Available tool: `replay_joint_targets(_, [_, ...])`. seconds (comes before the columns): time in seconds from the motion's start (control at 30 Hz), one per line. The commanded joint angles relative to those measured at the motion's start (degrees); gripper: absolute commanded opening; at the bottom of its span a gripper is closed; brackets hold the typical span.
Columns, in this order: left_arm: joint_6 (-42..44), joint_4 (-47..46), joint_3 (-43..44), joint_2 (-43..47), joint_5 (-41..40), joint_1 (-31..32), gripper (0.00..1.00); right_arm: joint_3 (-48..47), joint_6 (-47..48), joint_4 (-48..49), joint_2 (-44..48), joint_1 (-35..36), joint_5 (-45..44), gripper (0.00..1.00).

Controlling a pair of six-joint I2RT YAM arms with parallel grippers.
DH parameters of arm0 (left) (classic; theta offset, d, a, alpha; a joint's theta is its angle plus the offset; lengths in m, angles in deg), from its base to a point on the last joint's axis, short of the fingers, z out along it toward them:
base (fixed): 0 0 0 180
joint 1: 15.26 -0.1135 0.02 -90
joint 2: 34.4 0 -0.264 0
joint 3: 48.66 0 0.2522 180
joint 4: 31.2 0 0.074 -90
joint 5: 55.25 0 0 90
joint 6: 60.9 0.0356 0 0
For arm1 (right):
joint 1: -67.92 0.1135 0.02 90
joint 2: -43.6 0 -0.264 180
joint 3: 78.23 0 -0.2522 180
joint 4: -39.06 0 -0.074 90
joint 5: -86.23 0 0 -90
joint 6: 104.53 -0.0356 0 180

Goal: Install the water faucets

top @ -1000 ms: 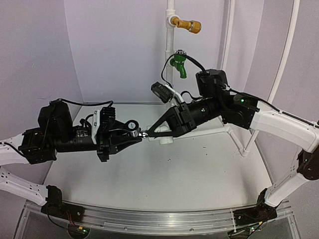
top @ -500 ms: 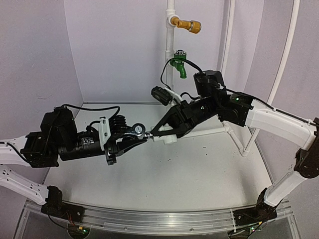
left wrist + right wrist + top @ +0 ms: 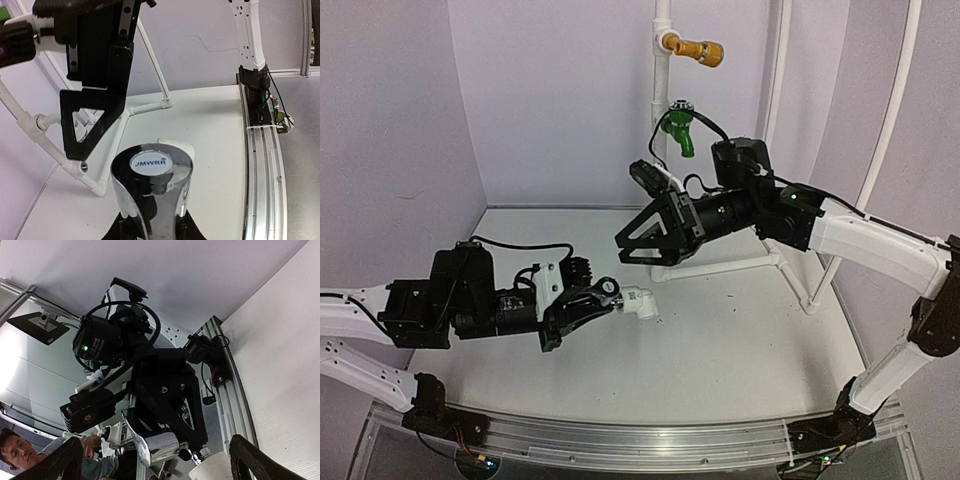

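Two grippers face each other over the table (image 3: 720,340): your left gripper (image 3: 588,304) is clamped on the metal tap (image 3: 608,288), held near the table's middle with the white fitting (image 3: 641,303) on its end at 3 o'clock. Your right gripper (image 3: 638,252) sits at about 1 o'clock from the tap, clear of it. Its jaws are spread wide, and in its wrist view the fingers (image 3: 57,462) stand at both lower corners with the tap between them.
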Motion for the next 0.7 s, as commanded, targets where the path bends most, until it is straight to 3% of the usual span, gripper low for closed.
replay_joint_targets(0.0, [-7.8, -6.7, -0.4, 3.5, 2.2, -3.0, 0.0, -3.5, 6.3, 1.4, 1.0, -2.6, -6.3, 0.98])
replay_joint_targets(0.23, [-27.1, -13.0, -2.5, 5.5, 13.0, -11.1, 0.0, -1.8, 27.0, -2.6, 7.4, -3.1, -19.5, 0.98])
replay_joint_targets(0.43, [-42.7, -15.0, 0.1, 3.3, 16.5, -13.2, 0.0, 4.2, 51.1, -2.3, 16.8, -3.1, -30.0, 0.98])
replay_joint_targets(0.67, [-56.1, -24.0, 0.7, 2.1, 26.3, -16.1, 0.0, 13.9, 73.3, -1.7, 27.0, -3.0, -27.8, 0.98])
